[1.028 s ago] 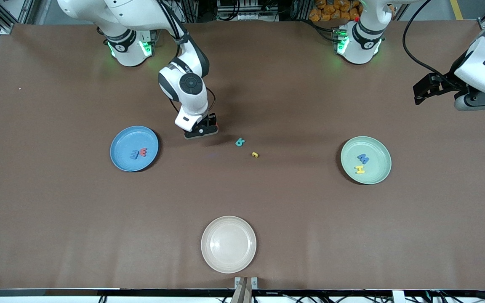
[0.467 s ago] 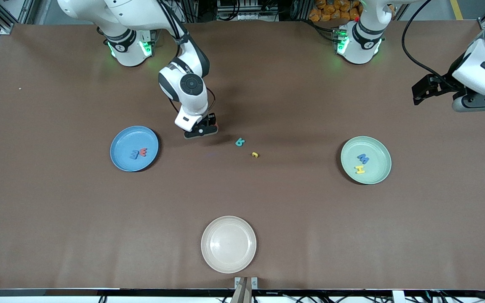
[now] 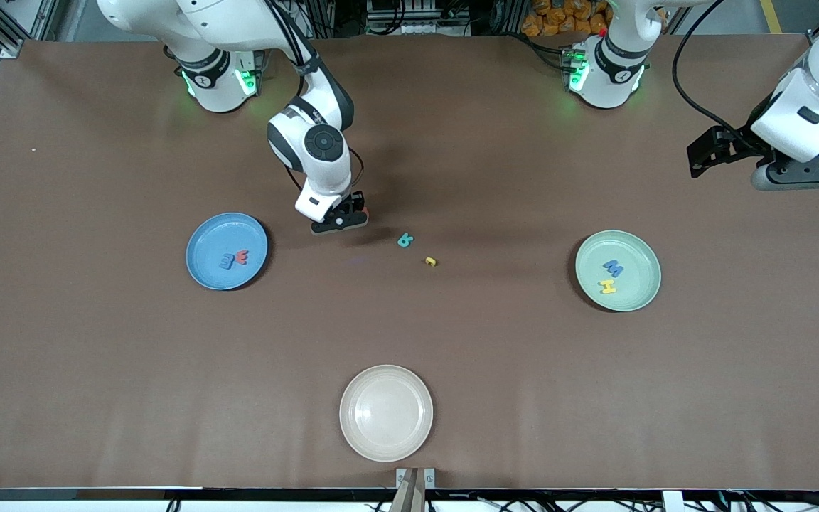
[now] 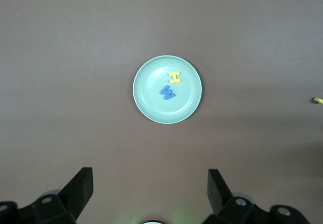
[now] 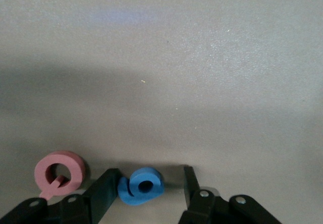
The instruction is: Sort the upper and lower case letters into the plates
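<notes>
We see the right gripper (image 5: 146, 186) down at the table, jaws spread around a blue letter (image 5: 141, 185), one finger touching it; a pink Q (image 5: 59, 172) lies just beside. The left gripper (image 4: 150, 189) waits, jaws spread, high over the table near the mint plate (image 4: 146, 103).

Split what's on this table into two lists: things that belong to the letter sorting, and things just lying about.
Belongs to the job:
- blue plate
- mint green plate
- teal letter
- yellow letter
- blue letter between the right pincer's fingers
- pink letter beside it

Lying about:
- cream plate
</notes>
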Motion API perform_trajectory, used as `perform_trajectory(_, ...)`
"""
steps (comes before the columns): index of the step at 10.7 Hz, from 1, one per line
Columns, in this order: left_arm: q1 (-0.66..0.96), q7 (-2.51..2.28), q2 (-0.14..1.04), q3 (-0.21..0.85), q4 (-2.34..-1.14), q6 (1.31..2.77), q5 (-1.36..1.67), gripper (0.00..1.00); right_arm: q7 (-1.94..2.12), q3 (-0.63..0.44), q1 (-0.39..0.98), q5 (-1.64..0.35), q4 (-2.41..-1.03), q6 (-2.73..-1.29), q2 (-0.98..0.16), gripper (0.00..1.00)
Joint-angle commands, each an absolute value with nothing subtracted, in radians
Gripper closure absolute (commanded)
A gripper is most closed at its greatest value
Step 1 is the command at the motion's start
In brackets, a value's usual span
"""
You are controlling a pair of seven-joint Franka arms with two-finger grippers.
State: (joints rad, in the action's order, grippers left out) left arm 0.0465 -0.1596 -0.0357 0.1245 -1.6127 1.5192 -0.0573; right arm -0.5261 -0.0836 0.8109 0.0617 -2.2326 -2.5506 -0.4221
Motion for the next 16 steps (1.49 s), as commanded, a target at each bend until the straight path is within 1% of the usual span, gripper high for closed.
perform_trajectory(1,0.054,-0.166,-0.040,0.121,-1.617,1.506,-0.058,0.00,-0.540,-0.086,0.811,0.078,-2.240,-2.530,-0.420,0.57)
perform_trajectory(4,0.064,-0.167,-0.038,0.123,-1.617,1.506,-0.058,0.00,-0.540,-0.086,0.811,0.078,-2.240,-2.528,-0.419,0.69)
perform_trajectory(12,0.144,-0.172,0.003,0.132,-1.603,1.509,-0.049,0.00,-0.529,-0.087,0.792,0.077,-2.229,-2.525,-0.413,0.72)
perform_trajectory(15,0.173,-0.269,0.044,0.188,-1.605,1.546,0.001,0.00,-0.526,-0.087,0.775,0.075,-2.218,-2.513,-0.414,0.72)
perform_trajectory(16,0.217,-0.332,0.061,0.192,-1.608,1.563,0.002,0.00,-0.526,-0.087,0.773,0.075,-2.206,-2.493,-0.414,0.72)
